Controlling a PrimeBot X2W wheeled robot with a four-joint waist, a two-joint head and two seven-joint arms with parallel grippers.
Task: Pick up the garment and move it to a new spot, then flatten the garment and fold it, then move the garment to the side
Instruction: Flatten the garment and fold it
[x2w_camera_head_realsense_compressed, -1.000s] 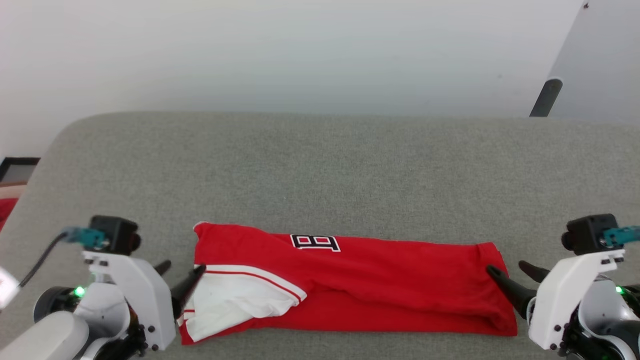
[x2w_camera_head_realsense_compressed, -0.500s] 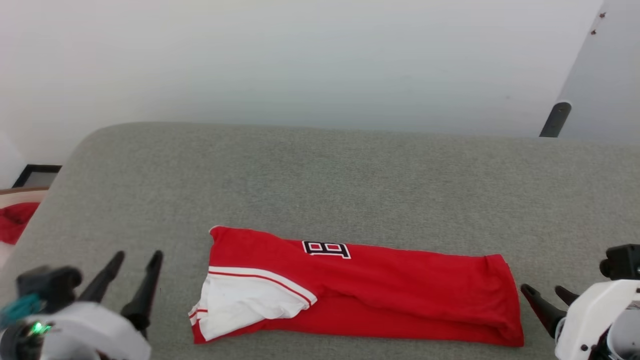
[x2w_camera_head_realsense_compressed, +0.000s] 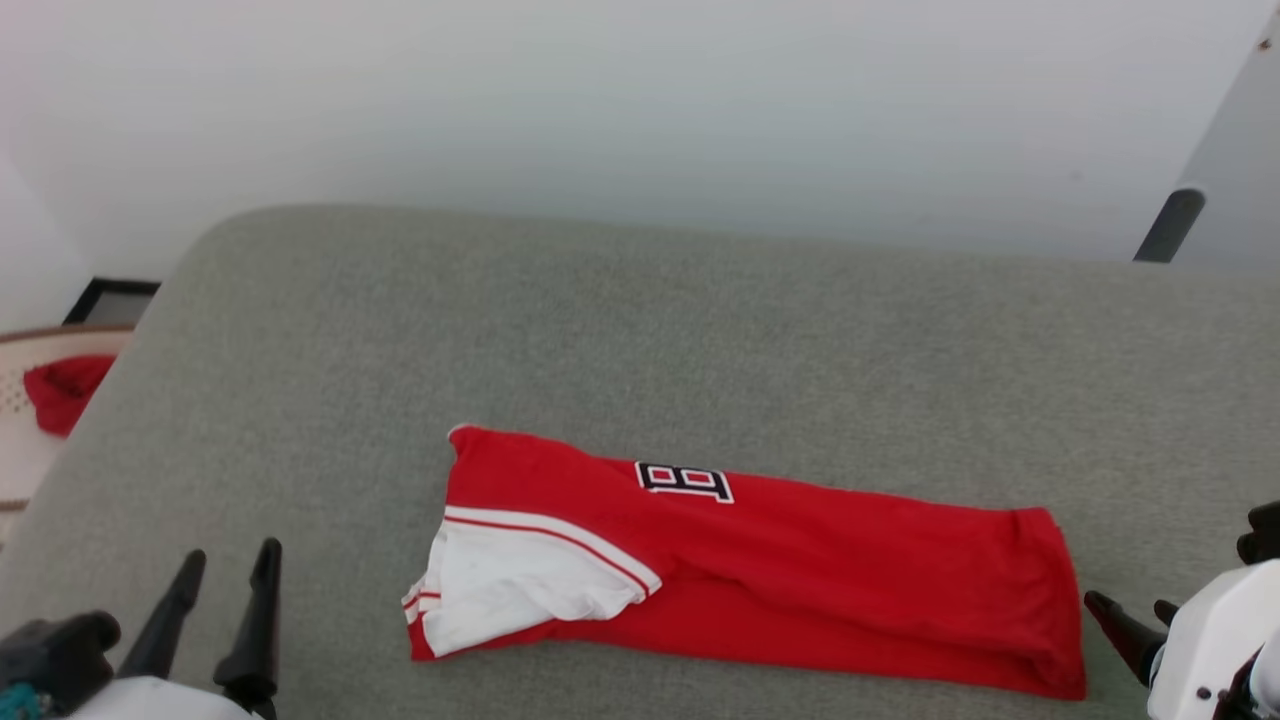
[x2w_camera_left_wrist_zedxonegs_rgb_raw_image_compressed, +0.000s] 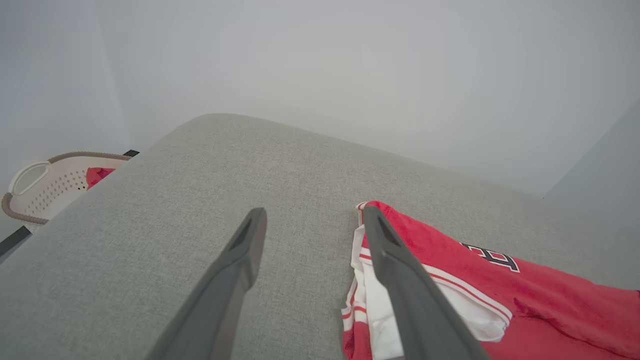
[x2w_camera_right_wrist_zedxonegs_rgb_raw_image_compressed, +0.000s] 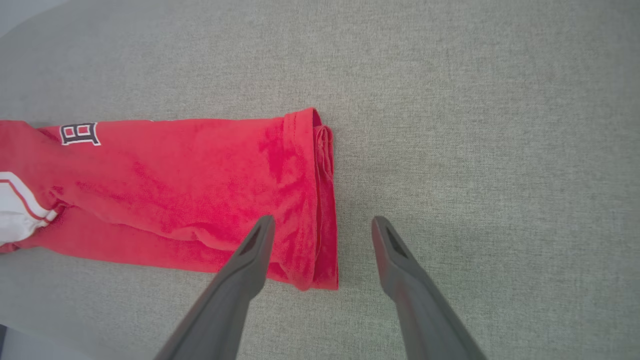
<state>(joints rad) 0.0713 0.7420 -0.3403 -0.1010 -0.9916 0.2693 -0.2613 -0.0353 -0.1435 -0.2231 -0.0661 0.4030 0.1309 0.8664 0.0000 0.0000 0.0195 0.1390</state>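
**Asker:** Where does the shirt lie from you?

**Me:** The soft bright-red fabric shirt with the white sleeve panel and red-and-white striped trim (x2w_camera_head_realsense_compressed: 800, 570) rests on the grey cloth-covered surface (x2w_camera_head_realsense_compressed: 640, 320), towards its near edge and between my two arms. It is folded into a long band. Its long axis runs from my left to my right on a slight slant, with the sleeve end on my left and the hem end on my right.

**Asker:** Which jaws are nearer?

**Me:** The right jaws. Their fingers (x2w_camera_right_wrist_zedxonegs_rgb_raw_image_compressed: 247, 265) straddle the hem end, one over red cloth and the other over bare surface. The left jaws sit off the sleeve end, with bare surface between in the head view. Both stand wide open and hold nothing.

**Asker:** Any writing?

**Me:** There is a black-and-white patch (x2w_camera_head_realsense_compressed: 684, 481) near the far edge, turned sideways to me. From my right wrist it reads as a "B", though it might be an "8". I can make out no brand.

**Asker:** And next?

**Me:** I judge the band wants folding end to end, so each arm must close in along that axis.
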